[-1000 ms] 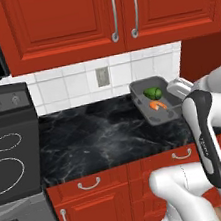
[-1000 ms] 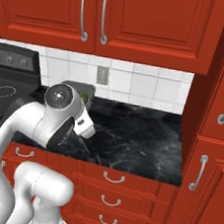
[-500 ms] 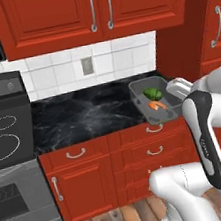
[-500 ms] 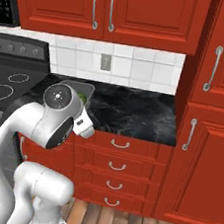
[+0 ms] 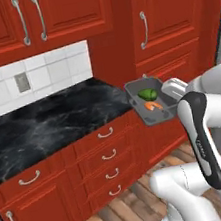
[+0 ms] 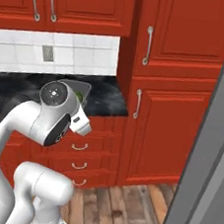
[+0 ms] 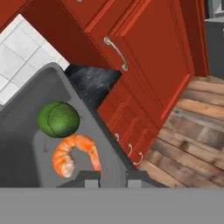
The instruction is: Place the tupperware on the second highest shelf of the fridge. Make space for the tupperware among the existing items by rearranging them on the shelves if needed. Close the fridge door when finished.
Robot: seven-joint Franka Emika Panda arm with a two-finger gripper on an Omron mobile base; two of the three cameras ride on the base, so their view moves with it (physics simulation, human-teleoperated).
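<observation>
Change: camera has swung right since a second ago; stove gone from the base views, fridge door [image 6: 205, 160] now at right edge.
Meaning: carry toward the fridge under way (judged).
Pincer [image 7: 113, 177]: clamped on tupperware [image 5: 151, 107] rim.
Tupperware: held aloft, right of tabletop [image 5: 44, 128], holding shrimp [image 7: 74, 154] and lime [image 7: 58, 119].
Room: red cabinets [image 6: 173, 92], wood floor [image 7: 192, 131].

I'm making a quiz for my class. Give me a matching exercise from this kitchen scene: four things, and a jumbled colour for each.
Things:
1. shrimp
2. round vegetable
3. tupperware
4. cabinet doors

Colours:
a. red
b. grey
c. orange
d. green

Pairs: 1-c, 2-d, 3-b, 4-a
</observation>
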